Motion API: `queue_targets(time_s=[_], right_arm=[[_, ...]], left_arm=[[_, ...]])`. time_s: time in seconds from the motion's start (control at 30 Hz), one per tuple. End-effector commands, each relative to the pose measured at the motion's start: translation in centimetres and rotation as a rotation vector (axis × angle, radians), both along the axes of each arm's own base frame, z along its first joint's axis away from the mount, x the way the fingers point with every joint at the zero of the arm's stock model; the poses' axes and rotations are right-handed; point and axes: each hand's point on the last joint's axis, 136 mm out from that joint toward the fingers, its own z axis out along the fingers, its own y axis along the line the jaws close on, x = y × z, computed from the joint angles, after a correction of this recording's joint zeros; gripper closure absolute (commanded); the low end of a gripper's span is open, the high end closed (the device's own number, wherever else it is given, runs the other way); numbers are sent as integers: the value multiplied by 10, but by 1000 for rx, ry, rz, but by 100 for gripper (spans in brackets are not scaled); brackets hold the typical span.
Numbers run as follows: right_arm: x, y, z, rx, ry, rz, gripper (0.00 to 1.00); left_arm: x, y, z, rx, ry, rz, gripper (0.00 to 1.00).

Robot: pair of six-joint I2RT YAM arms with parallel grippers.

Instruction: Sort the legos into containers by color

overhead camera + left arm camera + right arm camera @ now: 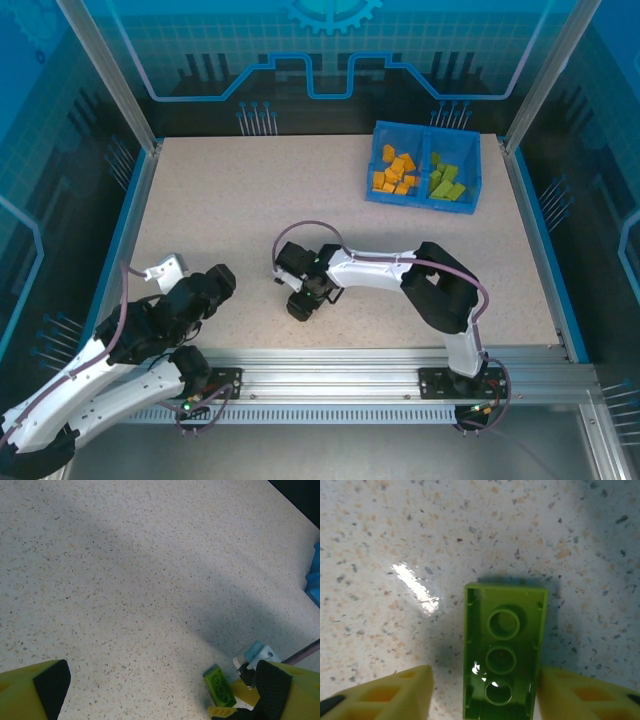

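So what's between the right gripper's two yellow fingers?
A green lego, lying hollow side up on the speckled table. The right wrist view shows it.

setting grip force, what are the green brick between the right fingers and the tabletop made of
Green brick: looks like glossy moulded plastic; hollow underside with round tubes, sharp bright glints. Tabletop: speckled stone-look surface, probably laminate or composite, fairly smooth given the glare patch; which one is unclear.
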Motion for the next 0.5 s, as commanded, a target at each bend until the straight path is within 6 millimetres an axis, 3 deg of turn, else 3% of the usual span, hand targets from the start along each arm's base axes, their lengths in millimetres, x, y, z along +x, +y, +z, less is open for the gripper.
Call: queue_targets(time_s=[0.0, 0.2, 0.33, 0.47], right_arm=[[4, -3, 0, -53, -55, -6, 53], [15, -13, 28, -17, -155, -47, 64], [25, -25, 63, 95, -192, -128, 66], [49, -58, 103, 222, -232, -282, 68]], left_arm=[[4, -2, 0, 53, -19, -52, 1], [14, -31, 7, 65, -66, -234, 1], [18, -72, 18, 29, -126, -465, 1], [11, -118, 32, -26, -199, -733, 1]])
